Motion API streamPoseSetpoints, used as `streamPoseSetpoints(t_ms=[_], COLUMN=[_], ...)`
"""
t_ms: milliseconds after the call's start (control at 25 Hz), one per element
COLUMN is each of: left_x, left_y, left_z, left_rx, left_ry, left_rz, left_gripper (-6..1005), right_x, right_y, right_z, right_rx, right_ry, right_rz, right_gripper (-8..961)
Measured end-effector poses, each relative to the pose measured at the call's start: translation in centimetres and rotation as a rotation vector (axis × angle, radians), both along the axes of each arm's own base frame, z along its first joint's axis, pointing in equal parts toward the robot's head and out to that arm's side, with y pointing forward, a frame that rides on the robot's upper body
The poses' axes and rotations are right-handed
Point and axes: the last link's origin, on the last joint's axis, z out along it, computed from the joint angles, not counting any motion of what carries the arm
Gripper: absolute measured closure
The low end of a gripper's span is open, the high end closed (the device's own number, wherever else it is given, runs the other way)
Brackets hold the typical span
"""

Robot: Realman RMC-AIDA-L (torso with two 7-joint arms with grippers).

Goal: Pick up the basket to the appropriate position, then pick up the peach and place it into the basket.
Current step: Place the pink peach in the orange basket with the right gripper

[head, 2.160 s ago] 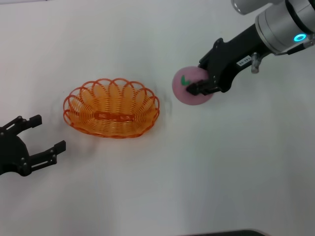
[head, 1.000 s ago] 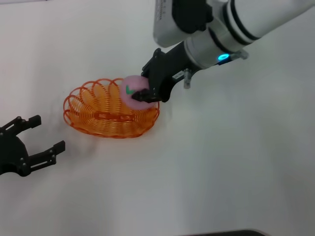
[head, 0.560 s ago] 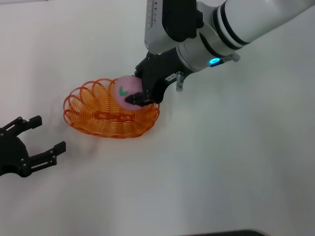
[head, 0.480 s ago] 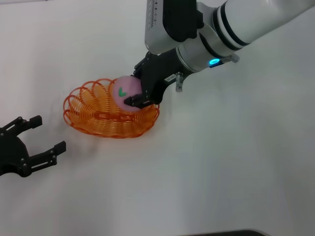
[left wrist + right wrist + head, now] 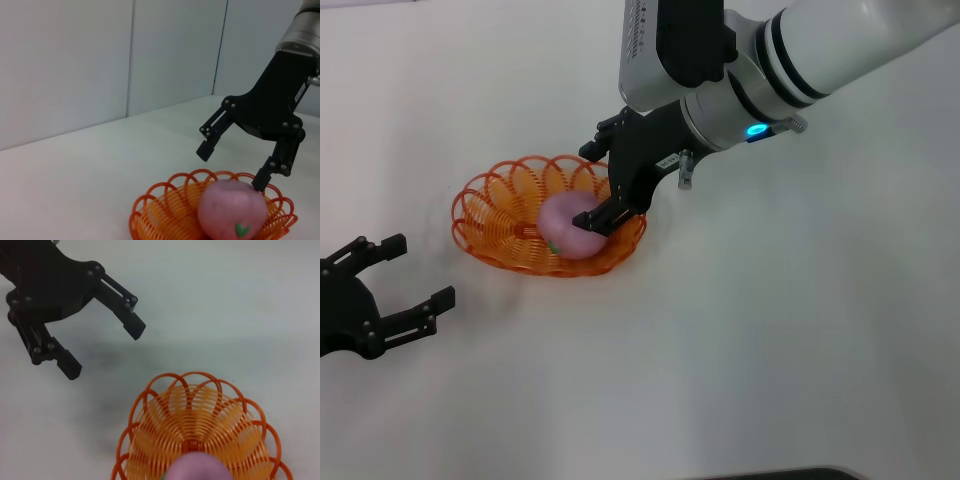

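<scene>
The orange wire basket (image 5: 500, 205) stands on the white table, left of centre. The pink peach (image 5: 568, 226) lies inside it, in its right half, with its green leaf mark low. My right gripper (image 5: 596, 188) is open just above the basket's right rim, one finger touching or nearly touching the peach's top. The left wrist view shows the peach (image 5: 231, 209) in the basket (image 5: 160, 210) under the open right gripper (image 5: 232, 168). The right wrist view shows the basket (image 5: 195, 425) and the peach's top (image 5: 200, 467). My left gripper (image 5: 408, 270) is open, parked at the left edge.
The white table (image 5: 770, 330) spreads all round the basket. A pale wall (image 5: 75, 60) stands behind it in the left wrist view. The left gripper (image 5: 97, 327) lies beyond the basket in the right wrist view.
My right gripper carried the peach over the basket, then opened. The peach dropped into the basket and rolled, its leaf mark now low. The basket shifted slightly. The left arm has not moved.
</scene>
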Motion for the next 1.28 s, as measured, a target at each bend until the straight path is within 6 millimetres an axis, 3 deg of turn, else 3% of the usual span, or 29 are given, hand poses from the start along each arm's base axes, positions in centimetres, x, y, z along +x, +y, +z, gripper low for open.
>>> streamPoseSetpoints(t_ms=[200, 520, 1040, 1280], left_x=[0.0, 0.1, 0.1, 0.1], left_y=[0.0, 0.0, 0.0, 0.0], left_z=[0.0, 0.1, 0.1, 0.1], left_rx=[0.000, 0.000, 0.000, 0.003], left_ry=[-0.002, -0.008, -0.011, -0.013], left_rz=[-0.002, -0.005, -0.005, -0.005], left_gripper=[99, 100, 100, 99], right_x=[0.0, 1.2, 6.9, 8.5], right_y=[0.0, -0.7, -2.9, -3.2], right_z=[0.0, 1.7, 7.2, 8.9], right_rx=[0.002, 0.012, 0.117, 0.166], right_ry=[0.008, 0.120, 0.317, 0.381], right_rz=[-0.006, -0.027, -0.147, -0.167], right_gripper=[54, 58, 62, 61])
